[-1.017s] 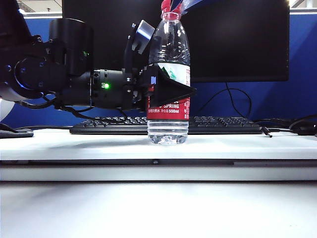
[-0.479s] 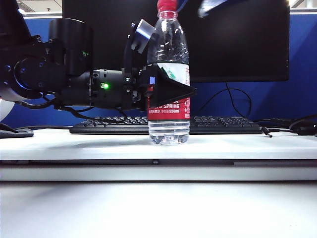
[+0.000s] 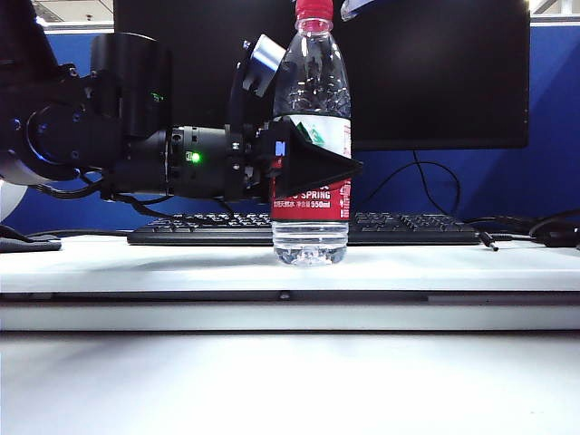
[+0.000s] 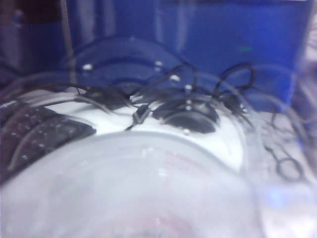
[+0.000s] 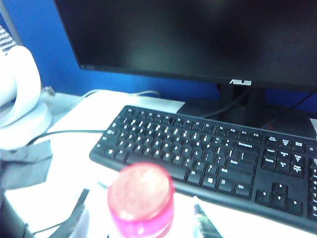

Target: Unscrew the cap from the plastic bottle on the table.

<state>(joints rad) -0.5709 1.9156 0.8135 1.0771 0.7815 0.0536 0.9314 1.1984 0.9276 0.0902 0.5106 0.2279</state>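
Clear glossy plastic bottle (image 3: 309,136), red plastic cap (image 5: 141,198), smooth white table (image 3: 181,263).

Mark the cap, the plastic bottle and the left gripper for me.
cap (image 3: 314,10): exterior view, its ribbed red side.
plastic bottle (image 3: 310,82): exterior view, clear shoulder above the label.
left gripper (image 3: 313,169): exterior view, black finger across the label, closed on the bottle.

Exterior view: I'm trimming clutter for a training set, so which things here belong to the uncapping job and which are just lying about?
Job:
bottle, held by left gripper
cap
table
right gripper, fingers open by the cap

Lying about:
keyboard
monitor
cables
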